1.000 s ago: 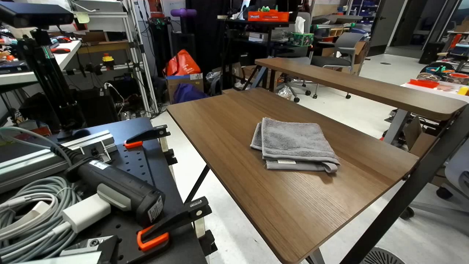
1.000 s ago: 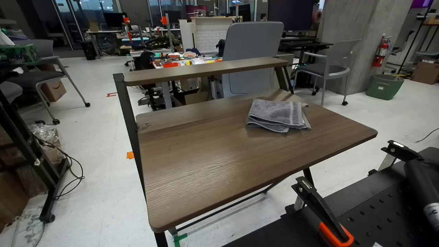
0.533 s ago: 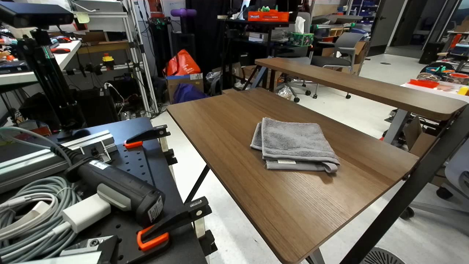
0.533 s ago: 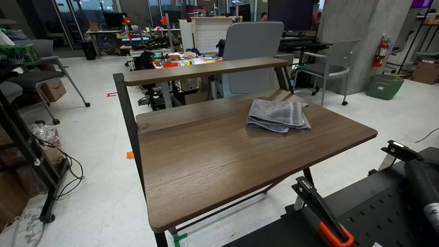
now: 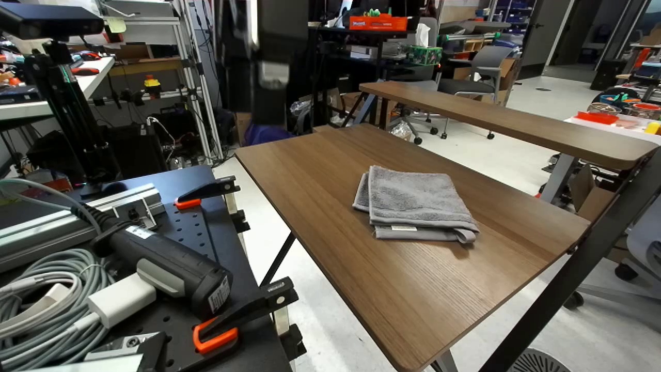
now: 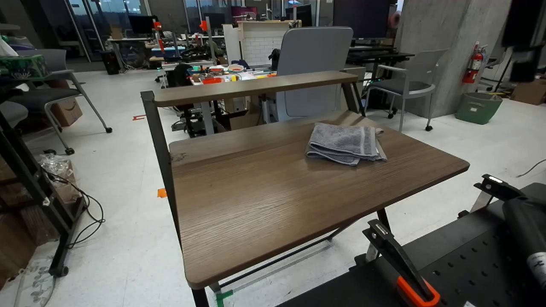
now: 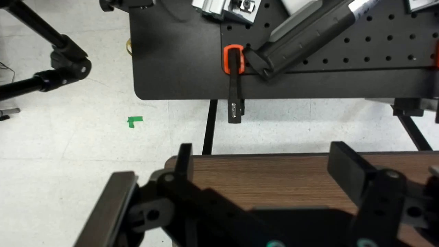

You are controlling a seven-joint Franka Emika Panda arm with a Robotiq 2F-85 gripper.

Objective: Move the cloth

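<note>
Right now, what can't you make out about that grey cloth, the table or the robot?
Grey cloth: in both exterior views its upper layers hide its underside.
White label on it: too small to read in an exterior view.
Robot: blurred and cut off by the top edge in an exterior view.
Wood-grain tabletop: in the wrist view, partly hidden by the fingers and cut off by the bottom edge.
</note>
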